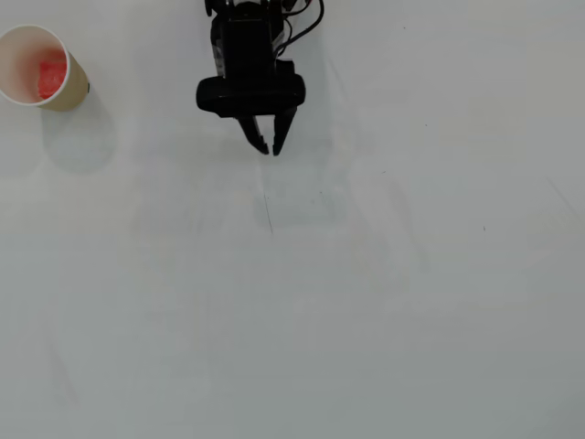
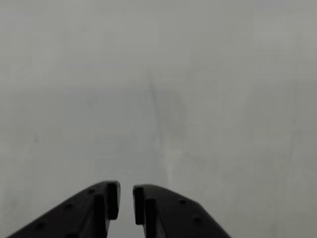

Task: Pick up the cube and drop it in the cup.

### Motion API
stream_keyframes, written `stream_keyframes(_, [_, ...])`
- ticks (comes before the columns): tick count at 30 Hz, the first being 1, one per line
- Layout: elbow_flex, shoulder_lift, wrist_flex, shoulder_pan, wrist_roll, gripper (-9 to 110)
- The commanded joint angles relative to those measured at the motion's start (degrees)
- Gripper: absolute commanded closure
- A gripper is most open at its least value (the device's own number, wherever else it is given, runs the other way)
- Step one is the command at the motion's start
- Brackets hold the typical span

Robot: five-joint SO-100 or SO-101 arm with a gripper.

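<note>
In the overhead view the cream-white paper cup (image 1: 37, 67) stands at the far left top of the white table, and the red cube (image 1: 51, 77) lies inside it. My black gripper (image 1: 271, 148) is at the top centre, well to the right of the cup, with its jaws nearly together and nothing between them. In the wrist view the gripper (image 2: 126, 202) shows at the bottom edge, its fingertips (image 2: 113, 198) a narrow gap apart, over bare table. The cup and cube are out of the wrist view.
The white table (image 1: 366, 302) fills both views. A thin dark scratch line (image 1: 268, 212) runs just below the gripper in the overhead view. Black cables (image 1: 306, 23) trail from the arm at the top.
</note>
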Motion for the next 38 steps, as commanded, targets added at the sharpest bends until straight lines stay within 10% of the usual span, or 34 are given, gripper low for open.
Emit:
stream_keyframes(1, [1.1,2.5,4.0,-0.4,0.5,101])
stream_keyframes(38, [2.5,6.2,22.1,2.3,0.5,101])
